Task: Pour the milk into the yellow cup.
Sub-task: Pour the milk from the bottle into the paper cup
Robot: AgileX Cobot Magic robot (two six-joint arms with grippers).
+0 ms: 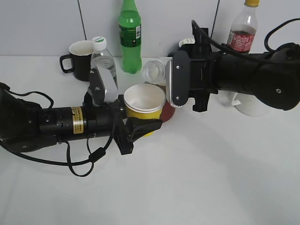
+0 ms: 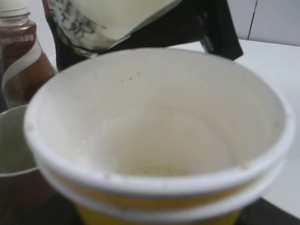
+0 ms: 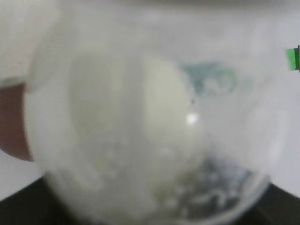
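Right hand (image 1: 169, 84) grips the squat clear plastic milk bottle (image 1: 154, 71) tipped sideways, neck just behind the small yellow paper cup (image 1: 143, 107) clasped by the left hand (image 1: 136, 123).

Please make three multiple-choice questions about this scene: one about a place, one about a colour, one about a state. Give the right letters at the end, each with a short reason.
1. Where is the milk bottle?
A. held tipped behind the yellow cup
B. standing beside the black mug
C. lying flat on the table

2. What colour is the tall bottle at the back wall?
A. blue
B. green
C. orange

3. What is the state of the yellow cup?
A. upside down
B. crushed flat
C. upright, held by the left gripper

Answers: 1 A, the right gripper holds it sideways, mouth toward the cup. 2 B, its body is bright green. 3 C, its open white rim faces up between the black fingers.
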